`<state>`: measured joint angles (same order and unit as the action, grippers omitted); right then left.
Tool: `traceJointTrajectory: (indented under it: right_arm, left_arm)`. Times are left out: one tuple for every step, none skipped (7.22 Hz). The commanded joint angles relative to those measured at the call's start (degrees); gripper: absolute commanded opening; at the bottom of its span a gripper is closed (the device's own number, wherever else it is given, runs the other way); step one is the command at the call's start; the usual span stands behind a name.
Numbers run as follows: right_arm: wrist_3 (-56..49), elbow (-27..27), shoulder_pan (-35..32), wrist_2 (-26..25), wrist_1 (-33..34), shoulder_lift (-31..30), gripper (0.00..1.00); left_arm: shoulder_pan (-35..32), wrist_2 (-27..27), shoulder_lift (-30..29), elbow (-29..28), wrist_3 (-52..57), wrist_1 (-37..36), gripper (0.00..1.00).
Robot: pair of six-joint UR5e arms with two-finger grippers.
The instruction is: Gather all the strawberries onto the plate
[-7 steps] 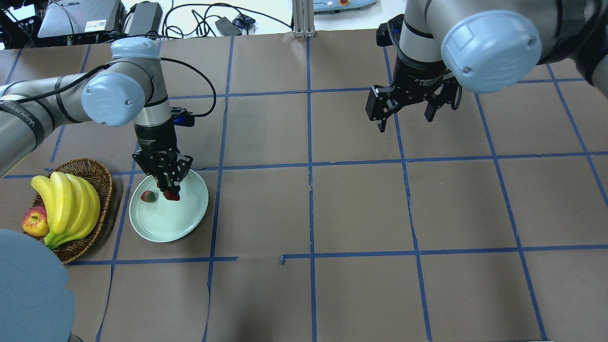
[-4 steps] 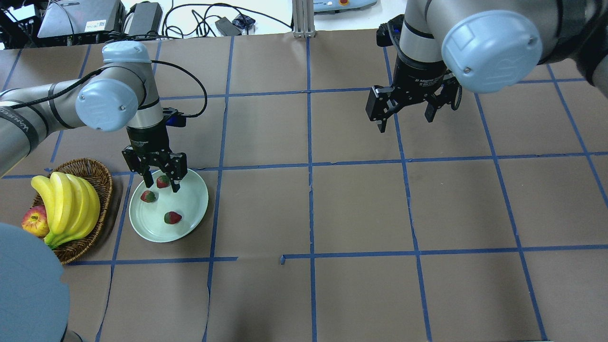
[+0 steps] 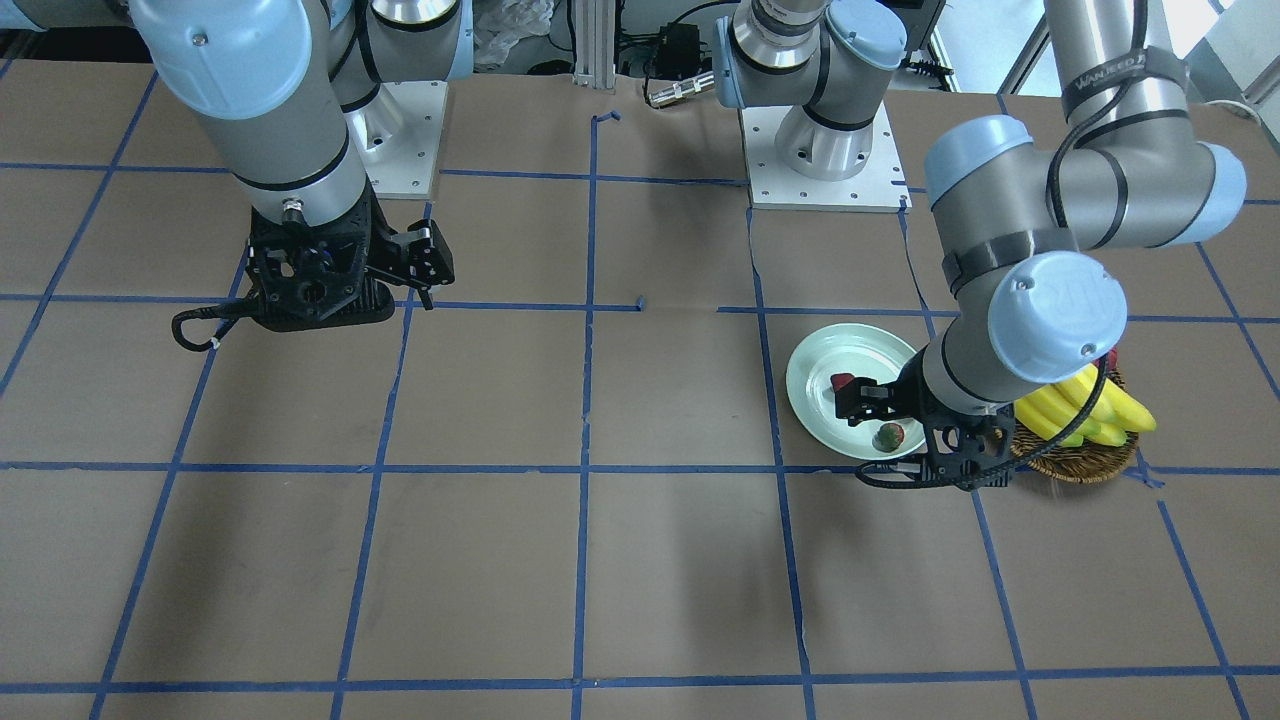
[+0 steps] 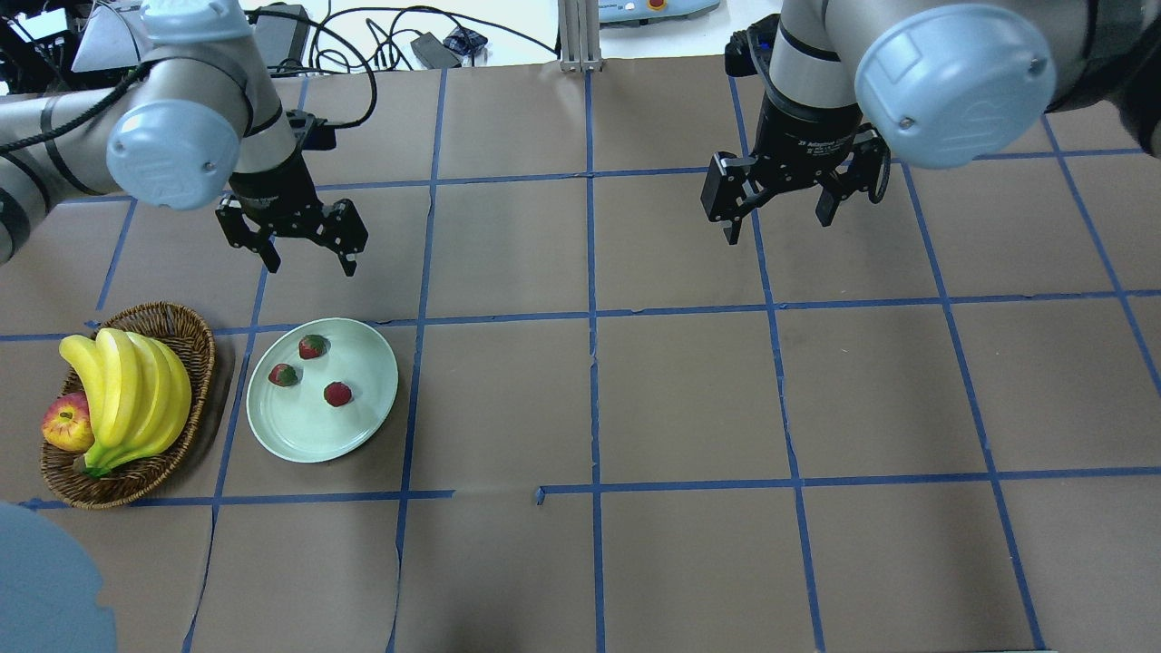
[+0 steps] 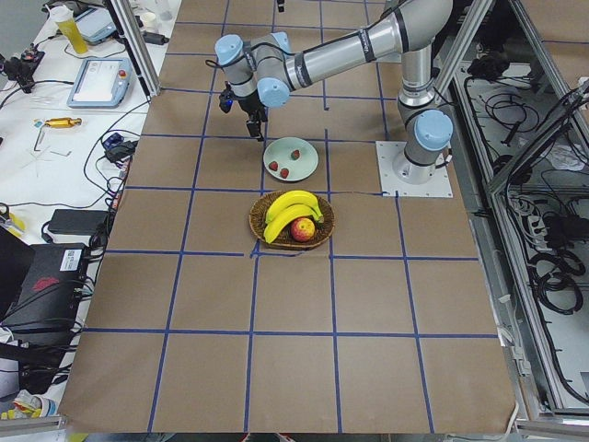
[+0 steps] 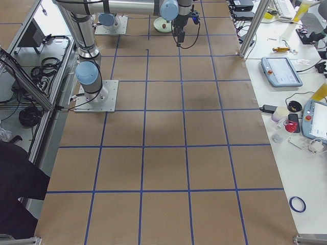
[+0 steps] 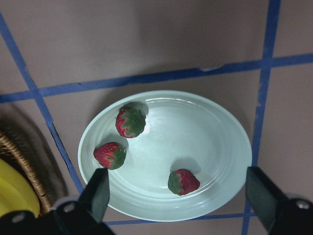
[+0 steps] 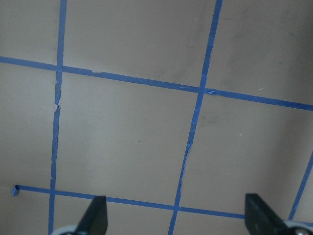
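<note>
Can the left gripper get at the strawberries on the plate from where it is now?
Probably yes. The left gripper hangs open just beyond the plate, with nothing between it and the three strawberries; the basket sits off to one side.

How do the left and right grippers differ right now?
The left gripper hangs near the plate; the right gripper hangs far from it. The left gripper's wrist view shows three strawberries on the plate; the right gripper's shows only taped paper. Both are open and empty.
</note>
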<state>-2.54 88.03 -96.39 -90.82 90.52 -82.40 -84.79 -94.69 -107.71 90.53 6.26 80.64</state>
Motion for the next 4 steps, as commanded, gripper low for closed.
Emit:
traceJointTrajectory:
  right_arm:
    - [2.4,-0.2,0.0,0.5,-0.2,-0.7,1.0]
    - [3.3,-0.1,0.0,0.6,-0.2,-1.0,1.0]
    - [3.3,-0.1,-0.1,0.6,-0.3,-1.0,1.0]
    - [3.3,-0.2,-0.1,0.6,-0.3,-1.1,1.0]
  left_arm:
    - [-4.9,1.3,4.0,-4.0,-10.2,0.4,1.0]
    - [-6.8,1.7,5.3,-4.0,-10.5,2.9,1.0]
    - [-7.2,3.1,7.0,-4.0,-10.5,6.1,1.0]
    - [-7.8,3.0,8.1,-4.0,-10.6,8.0,1.0]
